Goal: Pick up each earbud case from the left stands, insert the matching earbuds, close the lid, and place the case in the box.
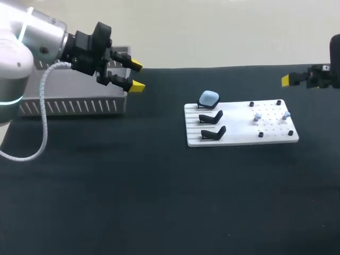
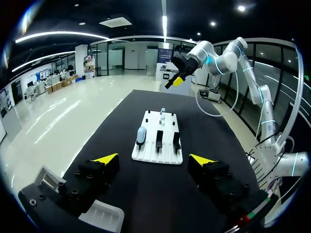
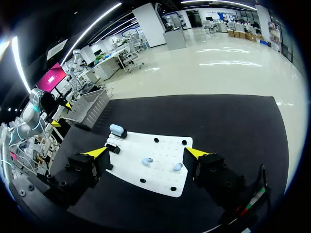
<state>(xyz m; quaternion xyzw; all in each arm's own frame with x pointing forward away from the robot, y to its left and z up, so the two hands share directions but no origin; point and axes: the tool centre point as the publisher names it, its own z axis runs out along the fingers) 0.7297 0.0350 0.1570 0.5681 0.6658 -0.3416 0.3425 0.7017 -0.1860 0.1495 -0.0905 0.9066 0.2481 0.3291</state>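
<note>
Blue earbud case (image 1: 209, 98) between left hand (image 1: 137, 76) and right hand (image 3: 146, 152), both wide, well apart.

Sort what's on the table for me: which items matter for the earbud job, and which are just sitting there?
Job items: blue earbud case on the far stand; two empty stands; two earbuds on the white board; grey box.
Just there: four black pegs on the board; left arm's white cable.

Silver left arm (image 1: 26, 48), cyan ring (image 1: 11, 101) glowing, white cable (image 1: 43, 111) trailing. Black left gripper (image 1: 137, 76) and right gripper (image 3: 146, 153), screws showing, wearing yellow tips (image 1: 136, 65).
</note>
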